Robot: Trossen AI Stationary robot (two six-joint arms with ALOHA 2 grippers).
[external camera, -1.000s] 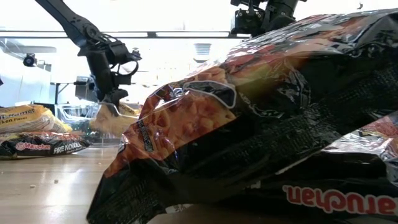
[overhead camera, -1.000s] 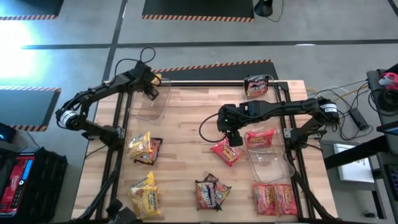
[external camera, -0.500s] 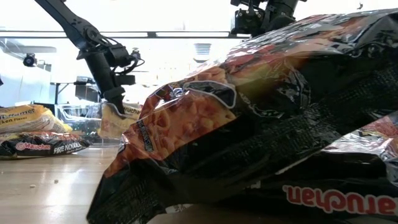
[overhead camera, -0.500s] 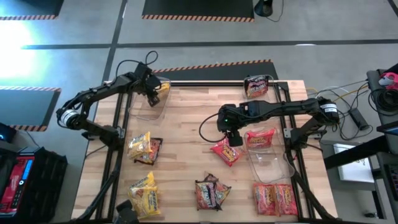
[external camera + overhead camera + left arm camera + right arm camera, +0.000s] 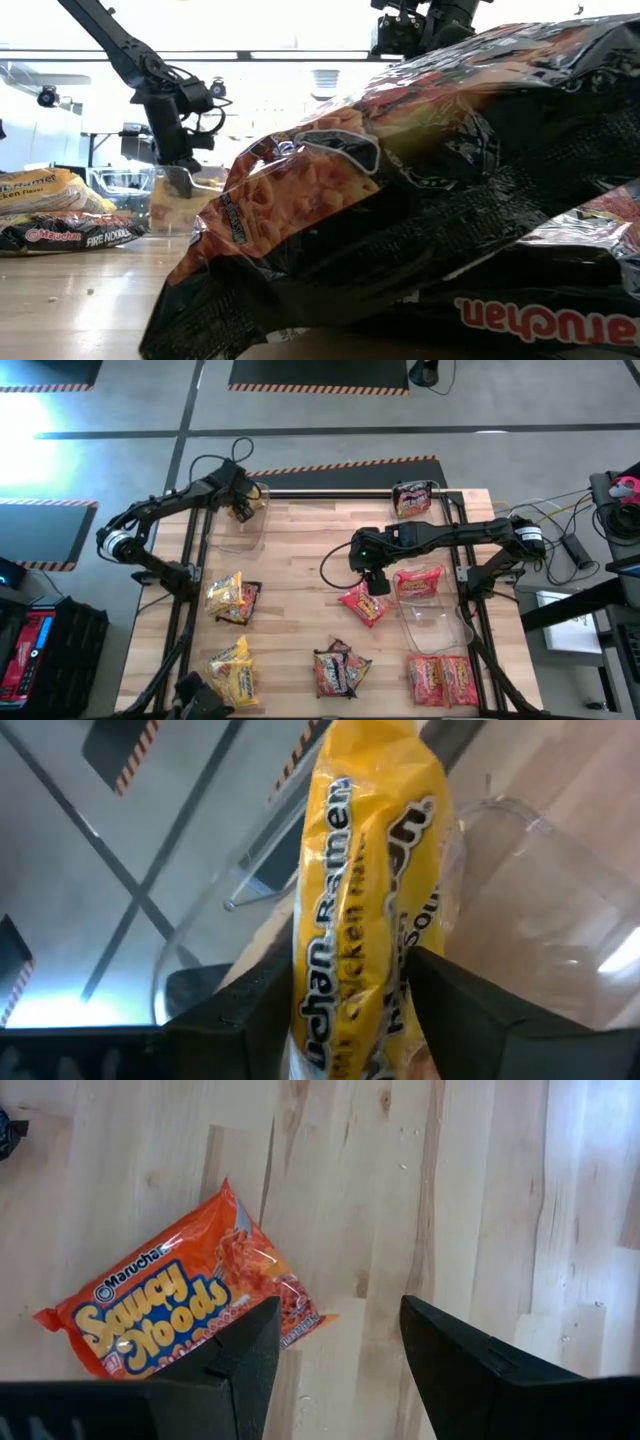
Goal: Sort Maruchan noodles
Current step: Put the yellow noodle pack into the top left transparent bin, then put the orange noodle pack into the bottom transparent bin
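My left gripper is over the clear bin at the table's far left corner, part open with a yellow noodle packet between its fingers. In the low view that packet hangs below it, behind the bin's clear wall. My right gripper is open at mid-table, just above and to the far side of a red-orange packet. That packet lies flat on the wood, in front of the spread fingers, which touch nothing. My left gripper pinches the yellow packet across its width between the two fingers, one finger on each flat face. The fingers point down from above. The packet's free end reaches past the fingers, lifted off the table and hanging over the bin.
Yellow packets lie at the left and near left, dark ones at the near middle, red ones at the near right. A right-side bin holds a red packet, a far bin a dark one. A dark packet fills the low view.
My left gripper has swung a little toward the table's right and back over the bin, turning the yellow packet as it went. It has opened a little, with the packet still between its fingers. My right arm has kept still.
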